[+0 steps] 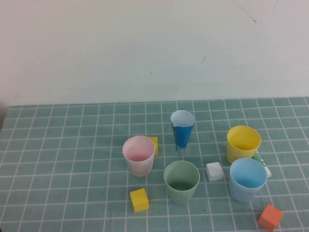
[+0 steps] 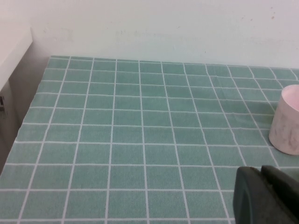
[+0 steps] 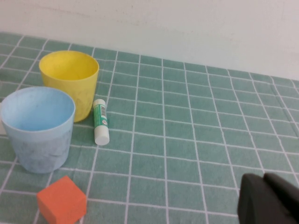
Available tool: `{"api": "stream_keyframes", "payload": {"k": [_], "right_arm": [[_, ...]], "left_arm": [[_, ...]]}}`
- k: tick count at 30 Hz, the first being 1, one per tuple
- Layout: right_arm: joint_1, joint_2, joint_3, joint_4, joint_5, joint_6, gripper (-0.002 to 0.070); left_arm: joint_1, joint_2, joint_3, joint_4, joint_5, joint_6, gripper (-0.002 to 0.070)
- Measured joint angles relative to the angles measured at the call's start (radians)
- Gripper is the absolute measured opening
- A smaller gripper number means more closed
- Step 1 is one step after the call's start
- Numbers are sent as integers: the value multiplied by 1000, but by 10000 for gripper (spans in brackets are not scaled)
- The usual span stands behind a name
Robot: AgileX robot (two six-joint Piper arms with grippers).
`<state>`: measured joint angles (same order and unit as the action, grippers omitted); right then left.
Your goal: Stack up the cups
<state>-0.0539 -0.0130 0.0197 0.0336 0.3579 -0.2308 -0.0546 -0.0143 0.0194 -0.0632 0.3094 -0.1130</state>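
Observation:
Five cups stand upright and apart on the green tiled table: pink (image 1: 138, 154), pale green (image 1: 181, 180), light blue (image 1: 247, 178), yellow and dark blue. Neither arm shows in the high view. My left gripper (image 2: 261, 173) is shut and empty, high over the table to the left of the pink cup (image 2: 287, 122). My right gripper (image 3: 264, 178) is shut and empty, to the right of the light blue cup (image 3: 39, 127) and the yellow cup (image 3: 71, 80).
A narrow dark blue cone cup (image 1: 182, 129) stands behind the green cup. Yellow blocks (image 1: 139, 199) (image 1: 153, 143), a white block (image 1: 214, 171) and an orange block (image 1: 270, 217) lie among the cups. A green glue stick (image 3: 100, 121) lies beside the yellow cup.

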Motion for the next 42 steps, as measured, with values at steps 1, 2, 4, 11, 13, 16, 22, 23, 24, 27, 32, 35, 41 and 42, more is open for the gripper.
{"api": "stream_keyframes", "payload": {"k": [1,2,4,11,13,16,22,23,24,27,32,35,41,42], "right_arm": [[0,0,0,0,0,0,-1],[0,0,0,0,0,0,-1],[0,0,0,0,0,0,-1],[0,0,0,0,0,0,-1],[4,0,0,0,0,0,-1],[4,0,0,0,0,0,-1],[4,0,2,0,-10,0,-1],[4,0,4,0,-23,0,-1],[4,0,6,0,-46,0,-1],[4,0,10,0,-159,0,-1],[4,0,10,0,-543,0,-1],[4,0,10,0,-789,0,-1],[4,0,10,22,-1070,2,-1],[4,0,10,22,-1089,2,-1]], "left_arm": [[0,0,0,0,0,0,-2],[0,0,0,0,0,0,-2],[0,0,0,0,0,0,-2],[0,0,0,0,0,0,-2],[0,0,0,0,0,0,-2],[0,0,0,0,0,4,-2],[0,0,0,7,-3,18,-2],[0,0,0,9,-10,22,-2],[0,0,0,11,-25,22,-2],[0,0,2,15,-129,25,-2],[0,0,2,25,-539,49,-3],[0,0,2,28,-826,52,-3],[0,0,2,36,-1287,44,-3],[0,0,2,36,-1332,35,-3]]}}
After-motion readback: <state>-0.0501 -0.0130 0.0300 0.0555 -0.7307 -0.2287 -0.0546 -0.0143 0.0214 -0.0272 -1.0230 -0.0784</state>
